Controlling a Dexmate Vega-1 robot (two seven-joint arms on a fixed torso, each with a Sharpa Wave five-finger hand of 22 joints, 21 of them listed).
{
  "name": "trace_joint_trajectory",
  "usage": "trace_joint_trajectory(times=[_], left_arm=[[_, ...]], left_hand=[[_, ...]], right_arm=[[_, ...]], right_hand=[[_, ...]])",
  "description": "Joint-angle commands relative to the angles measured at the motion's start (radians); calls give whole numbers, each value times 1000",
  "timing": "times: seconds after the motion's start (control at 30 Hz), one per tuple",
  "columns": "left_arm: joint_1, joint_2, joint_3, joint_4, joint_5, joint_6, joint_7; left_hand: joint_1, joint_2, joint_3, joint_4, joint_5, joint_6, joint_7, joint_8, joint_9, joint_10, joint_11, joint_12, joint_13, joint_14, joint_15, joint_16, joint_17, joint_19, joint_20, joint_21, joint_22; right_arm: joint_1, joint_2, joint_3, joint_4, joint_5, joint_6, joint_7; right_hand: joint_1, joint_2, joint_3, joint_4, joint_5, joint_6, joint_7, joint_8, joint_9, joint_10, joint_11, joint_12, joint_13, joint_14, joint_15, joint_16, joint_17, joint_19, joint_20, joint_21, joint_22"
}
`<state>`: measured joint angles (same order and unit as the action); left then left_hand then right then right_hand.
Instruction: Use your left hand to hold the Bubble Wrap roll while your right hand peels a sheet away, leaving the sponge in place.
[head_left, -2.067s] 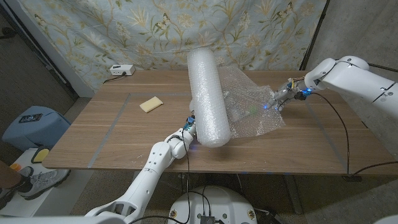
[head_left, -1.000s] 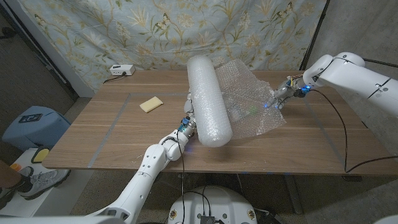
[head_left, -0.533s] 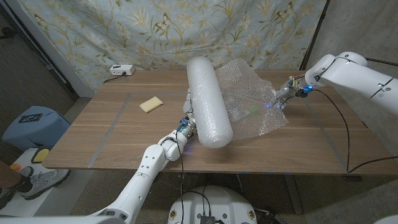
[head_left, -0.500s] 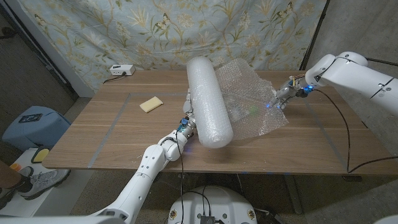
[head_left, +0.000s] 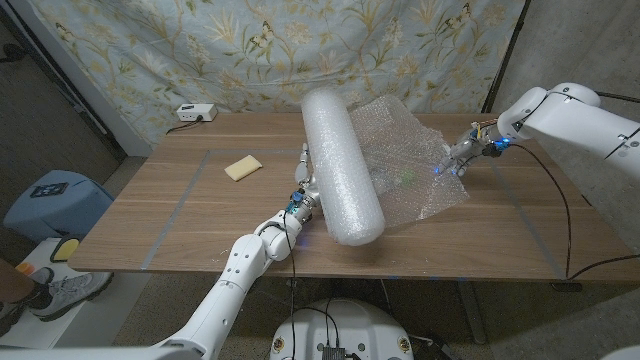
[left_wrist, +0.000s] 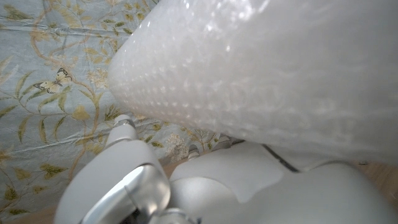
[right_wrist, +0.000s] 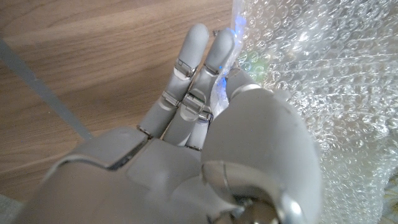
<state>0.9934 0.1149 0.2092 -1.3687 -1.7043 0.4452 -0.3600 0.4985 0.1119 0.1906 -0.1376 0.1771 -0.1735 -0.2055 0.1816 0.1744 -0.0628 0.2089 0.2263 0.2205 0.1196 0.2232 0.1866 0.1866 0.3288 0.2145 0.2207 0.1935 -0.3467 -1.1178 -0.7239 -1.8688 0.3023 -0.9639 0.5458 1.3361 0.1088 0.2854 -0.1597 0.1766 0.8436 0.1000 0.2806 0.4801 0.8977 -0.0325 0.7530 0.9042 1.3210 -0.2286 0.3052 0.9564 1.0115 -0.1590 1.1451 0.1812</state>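
While left hand (head_left: 303, 192) presses the roll (head_left: 342, 165), right hand (head_left: 462, 154) pinches sheet (head_left: 415, 160) edge, sponge (head_left: 241, 167) well apart.

Seen from above, the head camera looks down over the brown wooden table (head_left: 200, 215) toward the floral curtain (head_left: 250, 45); the left wrist camera sits pressed close beneath the big white Bubble Wrap roll (left_wrist: 280, 68), while the right wrist camera peers closely along its pale grey robot hand (right_wrist: 205, 130) at the clear bubble sheet (right_wrist: 323, 81), both visible from overhead
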Motion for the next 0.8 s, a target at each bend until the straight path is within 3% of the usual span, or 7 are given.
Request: trace_joint_trajectory(times=[0.03, 0.8], left_arm=[[8, -9, 9, -2, -13, -9, 12], [9, 4, 16, -17, 1, -21, 40]], left_hand=[[-7, 5, 9, 2, 4, -60, -12, 3, 2, -11, 3, 2, 3, 2, 0, 2, 1, 7, -1, 4, 3], [7, 11, 29, -3, 1, -40, -12, 5, 2, -3, 2, 7, 5, 10, 0, 2, 2, 10, -1, 4, 3]], right_arm=[[-3, -23, 3, 4, -14, 5, 18], [9, 1, -5, 35, -37, 33, 39]], right_hand=[[9, -9, 9, 0, 8, 10, -2, -2, 2, 9, -4, -7, 2, 10, -2, -5, 3, -3, -53, 6, 3], [8, -11, 12, 0, 10, 12, -2, -8, 4, 13, -2, -14, 6, 15, -1, -10, 1, -12, -53, 24, 1]])
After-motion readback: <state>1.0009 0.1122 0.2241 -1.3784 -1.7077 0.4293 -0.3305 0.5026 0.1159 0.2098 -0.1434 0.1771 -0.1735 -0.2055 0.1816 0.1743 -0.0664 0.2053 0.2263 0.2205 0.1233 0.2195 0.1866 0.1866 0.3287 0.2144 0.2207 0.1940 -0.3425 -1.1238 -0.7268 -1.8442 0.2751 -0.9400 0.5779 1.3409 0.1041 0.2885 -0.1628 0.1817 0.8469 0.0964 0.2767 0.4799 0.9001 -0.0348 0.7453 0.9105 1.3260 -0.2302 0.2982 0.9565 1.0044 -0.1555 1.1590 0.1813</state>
